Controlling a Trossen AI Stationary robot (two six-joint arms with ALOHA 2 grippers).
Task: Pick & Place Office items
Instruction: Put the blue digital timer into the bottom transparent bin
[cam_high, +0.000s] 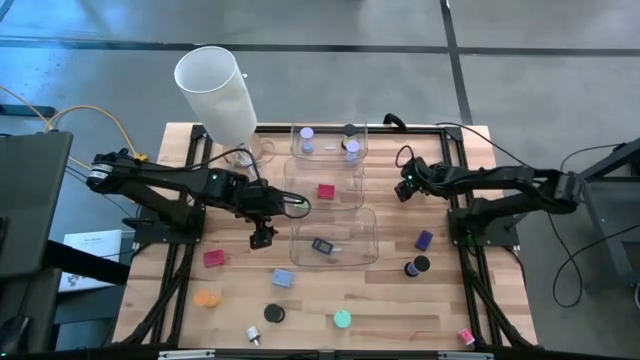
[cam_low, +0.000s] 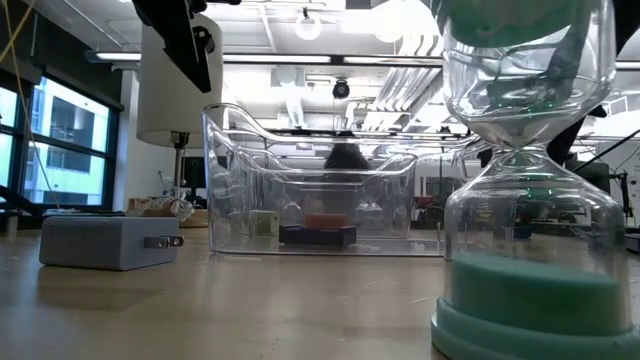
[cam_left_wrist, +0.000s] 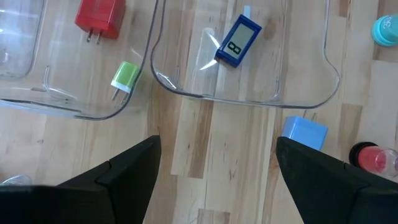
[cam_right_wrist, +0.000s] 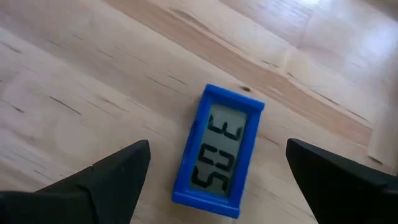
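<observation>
**Both jaws wide and empty over the table**

Wide open, my left gripper (cam_high: 262, 237) hangs just outside the near bin (cam_high: 334, 236), at its left end, holding nothing. My left wrist view shows its two dark fingers (cam_left_wrist: 124, 171) spread above bare wood. Inside that bin lies a small blue clock (cam_left_wrist: 238, 41). In the middle bin (cam_high: 325, 185), next behind it, sit a red charger (cam_left_wrist: 99, 18) and a little green plug (cam_left_wrist: 124, 77). A light blue block (cam_high: 283, 278) lies on the table just in front of the near bin.

My right gripper (cam_high: 404, 186) is open wide too, with nothing between its fingers. It hovers off the right end of the middle bin, over a second blue clock (cam_right_wrist: 219, 150) lying flat on the wood.

Other pieces are scattered in front of the near bin: a pink block (cam_high: 214, 258), an orange disc (cam_high: 206, 298), a black disc (cam_high: 273, 313) and a teal disc (cam_high: 342, 319). A purple block (cam_high: 424, 240) lies to its right.
</observation>
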